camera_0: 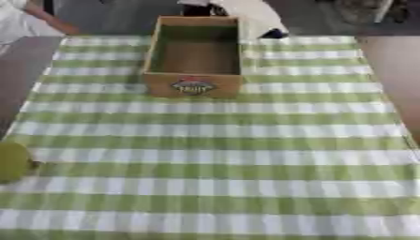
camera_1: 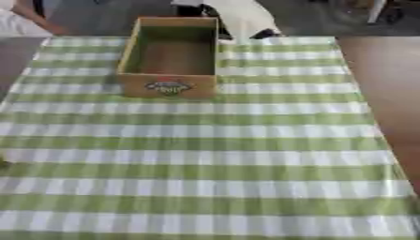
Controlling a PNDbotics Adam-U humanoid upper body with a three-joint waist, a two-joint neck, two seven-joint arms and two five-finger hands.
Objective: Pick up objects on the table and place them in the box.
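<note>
**Handling Notes: Green Object and Box**

The box (camera_0: pixel 193 58) stands open-topped at the far middle of the surface (camera_0: pixel 213 154), which carries a green-and-white checked cloth. Its inside appears empty, so no placement is yet done.

The only loose item in view is a rounded yellow-green object (camera_0: pixel 13 161), well apart from the box, toward the near left, at the cloth's edge. It looks smooth and curved, and is probably light; whether it is stiff or soft cannot be judged. A smooth round body may roll or slip, so the grasp is best taken across its widest part, fingers and thumb on opposite sides.

The object is cut off by the left border in the left eye view and barely shows in the right eye view; its full shape and kind cannot be told.

Neither hand appears in either view, so whether each is released, clenched or grasping cannot be told.
</note>
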